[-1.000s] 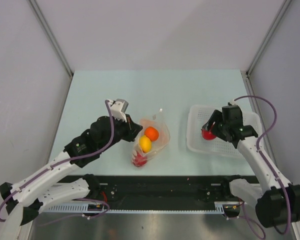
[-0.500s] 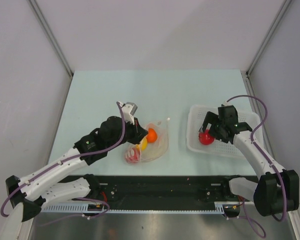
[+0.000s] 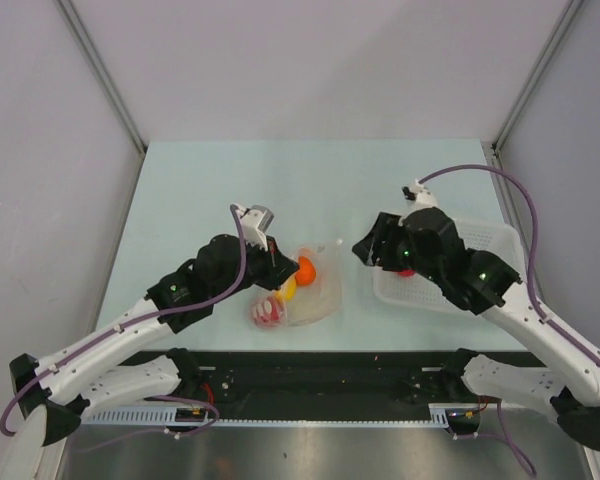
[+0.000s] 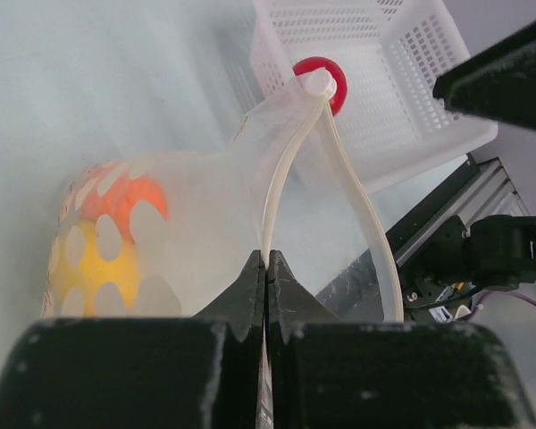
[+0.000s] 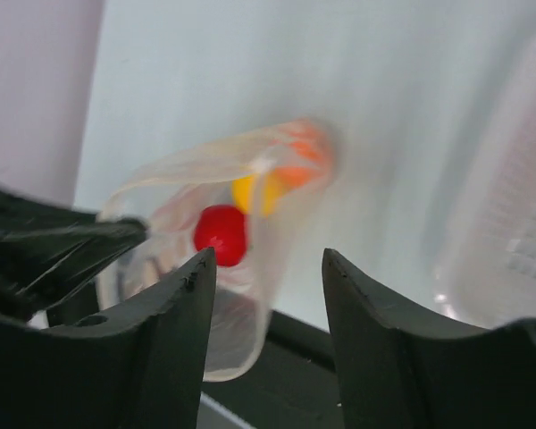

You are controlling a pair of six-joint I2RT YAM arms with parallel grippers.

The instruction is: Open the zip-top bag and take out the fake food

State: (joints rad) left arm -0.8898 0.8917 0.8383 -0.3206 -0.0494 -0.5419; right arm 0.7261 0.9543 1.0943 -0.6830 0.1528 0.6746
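The zip-top bag (image 3: 315,295) lies near the table's front middle, mouth open. It holds fake food: an orange fruit (image 3: 306,268), a yellow fruit (image 3: 288,288) and a red fruit (image 3: 268,312). My left gripper (image 3: 283,268) is shut on the bag's rim (image 4: 277,179), holding one side up. My right gripper (image 3: 365,250) is open and empty, just right of the bag. In the right wrist view it (image 5: 268,264) faces the bag's open mouth, with the red fruit (image 5: 221,234) showing inside. Another red fruit (image 4: 322,76) lies in the basket.
The white perforated basket (image 3: 495,238) stands at the right, partly under my right arm; it also shows in the left wrist view (image 4: 384,54). The black front rail (image 3: 310,375) runs along the table's near edge.
My right gripper has let go of a red fruit in the basket and swung left toward the bag. My left gripper has shifted the bag slightly toward the front and keeps hold of it.
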